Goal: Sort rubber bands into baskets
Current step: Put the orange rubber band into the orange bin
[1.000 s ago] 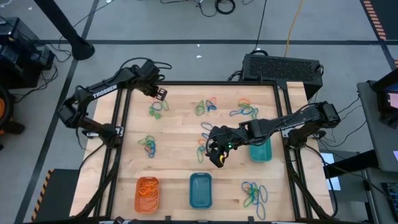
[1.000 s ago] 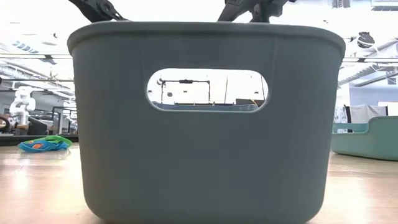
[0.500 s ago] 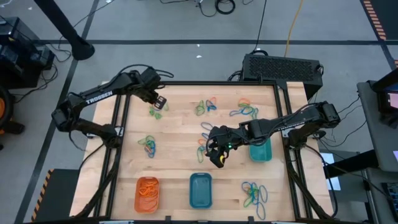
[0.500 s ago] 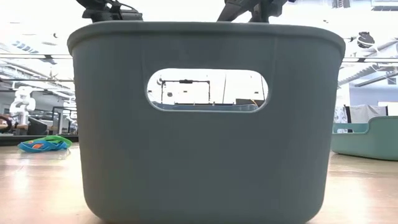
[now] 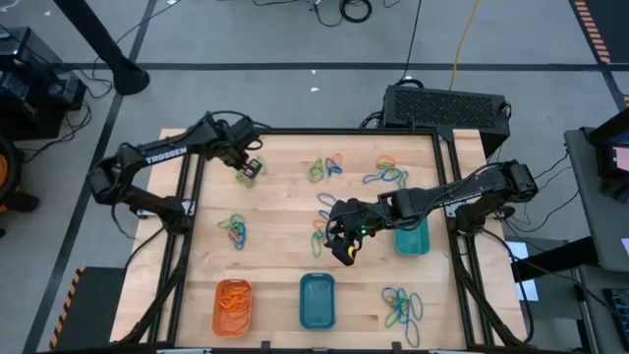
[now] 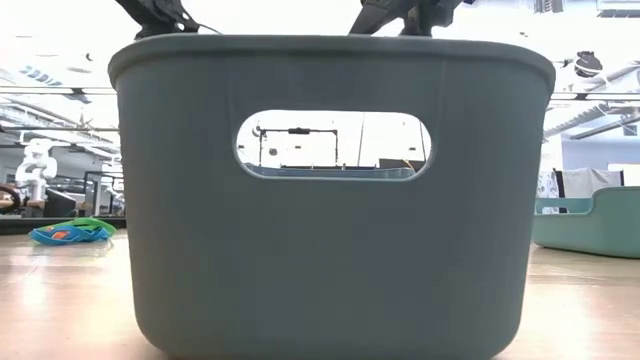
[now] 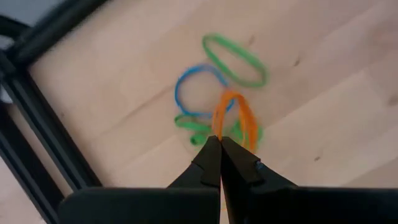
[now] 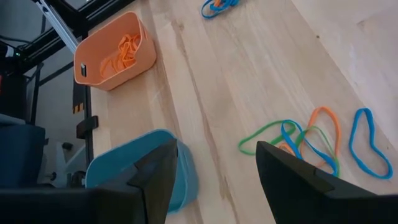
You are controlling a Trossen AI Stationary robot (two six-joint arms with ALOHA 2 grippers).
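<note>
My left gripper point(image 5: 252, 165) is shut at the table's far left, over a small cluster of rubber bands point(image 5: 246, 177) with a green band point(image 7: 235, 59) and a blue band point(image 7: 199, 90). An orange rubber band point(image 7: 235, 115) reaches out from its tips. My right gripper point(image 5: 344, 246) hangs open above the table's middle, over another cluster of bands point(image 8: 308, 143). The orange basket point(image 5: 234, 305) and the blue basket point(image 5: 316, 300) stand at the near edge. The teal basket point(image 5: 411, 240) stands at the right, partly under my right arm. My left gripper pinches the orange rubber band by one end point(image 7: 217, 134) between its two fingertips. The fingers point steeply down from above. The rest of the loop hangs beyond the tips, over the blue and green bands; whether it touches them I cannot tell.
More clusters of bands lie at the far middle point(image 5: 327, 167), far right point(image 5: 388, 175), left point(image 5: 236, 229) and near right point(image 5: 401, 305). The orange basket holds orange bands point(image 8: 124, 50). In the low view the blue basket's wall point(image 6: 330, 200) blocks most of the table. A black frame point(image 7: 37, 118) edges the table.
My left gripper has gone from the far edge toward the near edge and a little down, coming over the far-left cluster, still shut. My right arm has kept still.
</note>
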